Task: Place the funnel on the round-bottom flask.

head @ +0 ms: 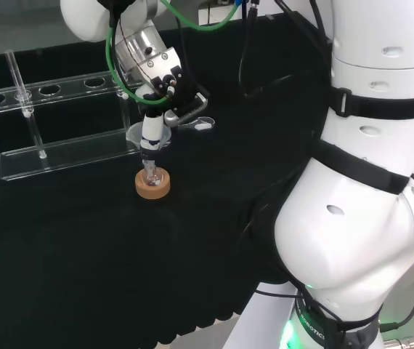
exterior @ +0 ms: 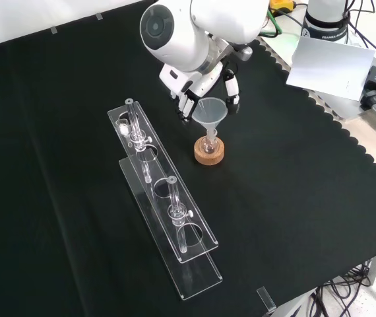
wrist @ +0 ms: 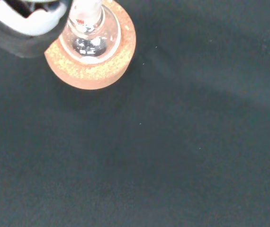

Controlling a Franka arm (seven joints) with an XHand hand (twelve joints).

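White arm (head: 367, 218), green cable (head: 192, 25)

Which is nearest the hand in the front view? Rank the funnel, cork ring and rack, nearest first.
1. Funnel: at the hand, right beneath its fingers.
2. Cork ring: lower, under the flask.
3. Rack: left and lower, stretching away.
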